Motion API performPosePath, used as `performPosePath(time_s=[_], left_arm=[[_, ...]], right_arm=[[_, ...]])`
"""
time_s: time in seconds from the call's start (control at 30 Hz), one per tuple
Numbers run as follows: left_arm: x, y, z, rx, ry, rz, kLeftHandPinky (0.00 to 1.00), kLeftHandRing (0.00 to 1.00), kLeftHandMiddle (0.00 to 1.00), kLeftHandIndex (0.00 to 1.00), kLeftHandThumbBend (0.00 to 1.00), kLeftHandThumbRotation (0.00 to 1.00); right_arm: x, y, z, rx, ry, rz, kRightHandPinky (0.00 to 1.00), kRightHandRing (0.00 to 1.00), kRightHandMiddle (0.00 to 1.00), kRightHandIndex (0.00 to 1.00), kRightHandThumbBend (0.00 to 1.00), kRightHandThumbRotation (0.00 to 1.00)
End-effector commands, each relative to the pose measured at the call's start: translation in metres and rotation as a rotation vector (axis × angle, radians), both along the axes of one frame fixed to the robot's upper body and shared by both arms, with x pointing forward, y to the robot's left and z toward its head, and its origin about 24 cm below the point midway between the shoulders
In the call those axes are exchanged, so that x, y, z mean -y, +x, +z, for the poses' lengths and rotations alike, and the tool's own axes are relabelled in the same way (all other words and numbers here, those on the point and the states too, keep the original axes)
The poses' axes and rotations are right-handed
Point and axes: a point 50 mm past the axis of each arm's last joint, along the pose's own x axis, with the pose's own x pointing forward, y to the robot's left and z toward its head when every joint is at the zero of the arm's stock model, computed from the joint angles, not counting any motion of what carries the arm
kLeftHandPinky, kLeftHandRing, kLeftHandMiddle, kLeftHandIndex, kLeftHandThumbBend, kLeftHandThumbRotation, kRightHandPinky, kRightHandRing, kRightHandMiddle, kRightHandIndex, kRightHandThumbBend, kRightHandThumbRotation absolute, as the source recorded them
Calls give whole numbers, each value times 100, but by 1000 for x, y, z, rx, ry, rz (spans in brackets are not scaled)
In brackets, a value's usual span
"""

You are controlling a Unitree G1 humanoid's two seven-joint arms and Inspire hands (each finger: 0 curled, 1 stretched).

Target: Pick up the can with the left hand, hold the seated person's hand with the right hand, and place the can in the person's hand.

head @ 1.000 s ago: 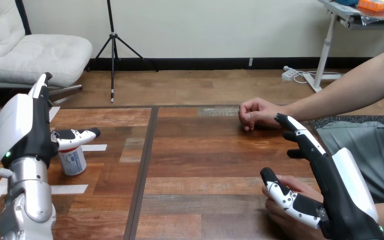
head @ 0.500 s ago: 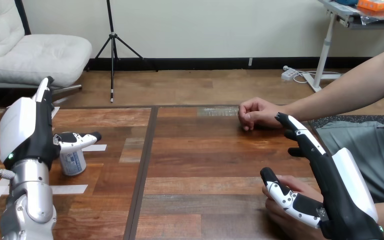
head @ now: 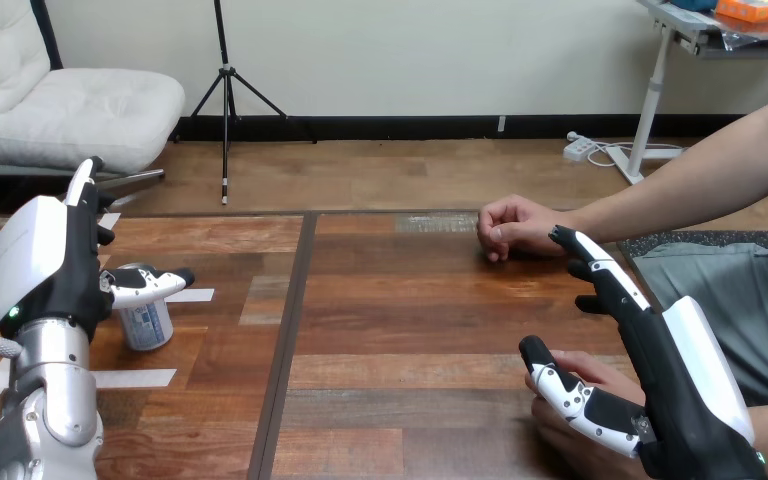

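While the desk point(head: 410, 330) carries everything, the right hand point(head: 680, 400) keeps its fingers point(head: 600, 268) straight and released, with its thumb lying over the person's near hand point(head: 600, 372). The person's far hand point(head: 510, 225) rests fisted just beyond those fingertips. The left hand point(head: 35, 255) has released fingers pointing away, and the can point(head: 147, 322) stands upright on the desk beside them, under the thumb.
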Motion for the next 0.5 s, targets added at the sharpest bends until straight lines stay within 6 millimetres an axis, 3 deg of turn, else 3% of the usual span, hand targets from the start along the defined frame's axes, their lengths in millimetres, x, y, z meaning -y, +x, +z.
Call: performPosePath(time_s=[0.0, 0.23, 0.47], left_arm=[[4, 17, 26, 61, 68, -35, 59, 74, 83, 93, 79, 6], [5, 19, 25, 52, 87, -33, 57, 71, 73, 89, 80, 9], [4, 22, 23, 49, 76, -27, 57, 69, 71, 89, 81, 9]], right_arm=[[-2, 6, 8, 51, 10, 16, 82, 91, 94, 92, 32, 0], [-2, 5, 8, 49, 10, 15, 82, 91, 94, 92, 32, 0], [-1, 5, 8, 51, 3, 13, 82, 91, 94, 92, 32, 0]])
